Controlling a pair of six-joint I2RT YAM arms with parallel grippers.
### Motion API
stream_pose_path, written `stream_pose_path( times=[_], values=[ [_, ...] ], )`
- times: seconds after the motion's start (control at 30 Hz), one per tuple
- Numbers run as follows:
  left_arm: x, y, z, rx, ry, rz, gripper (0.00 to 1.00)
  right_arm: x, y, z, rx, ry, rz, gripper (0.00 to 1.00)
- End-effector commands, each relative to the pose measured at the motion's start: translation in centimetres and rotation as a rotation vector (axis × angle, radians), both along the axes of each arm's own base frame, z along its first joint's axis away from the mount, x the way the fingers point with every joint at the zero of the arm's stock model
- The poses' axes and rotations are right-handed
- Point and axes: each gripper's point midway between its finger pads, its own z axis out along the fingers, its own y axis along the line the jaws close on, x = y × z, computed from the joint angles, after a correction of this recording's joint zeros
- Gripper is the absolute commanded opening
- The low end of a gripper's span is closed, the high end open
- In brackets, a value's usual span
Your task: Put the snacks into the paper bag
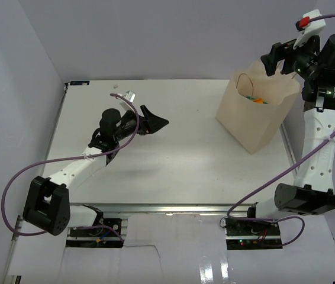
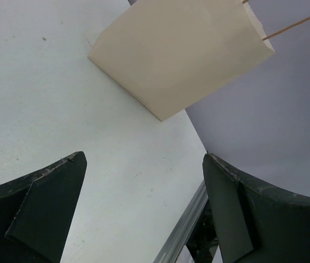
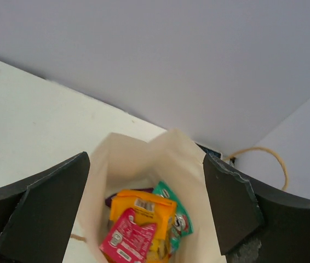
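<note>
I see the paper bag (image 1: 253,115) hard by the table's (image 1: 173,165) right edge, well apart from my left gripper (image 2: 143,164), spread wide. My right gripper (image 1: 278,59) hangs spread above its mouth; orange packet (image 3: 144,211), pink-red packet (image 3: 127,238), teal-green packet (image 3: 178,215) lie inside

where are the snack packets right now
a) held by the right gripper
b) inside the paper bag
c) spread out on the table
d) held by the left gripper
b, the right wrist view looks down into the paper bag, where the pink packet, orange packet and green packet lie.
</note>
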Motion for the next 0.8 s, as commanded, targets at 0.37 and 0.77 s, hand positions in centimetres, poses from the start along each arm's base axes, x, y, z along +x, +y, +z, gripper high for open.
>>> stream_pose_path(
  times=[0.37,0.77],
  values=[
    [-0.9,1.4,6.9,0.046,-0.258,-0.01,0.98,-10.9,18.5,-7.8,-0.163,0.224,0.558,0.9],
    [-2.4,4.2,5.2,0.124,-0.175,0.108,0.98,-10.2,18.3,-20.4,-0.22,0.504,0.337,0.9]
  ],
)
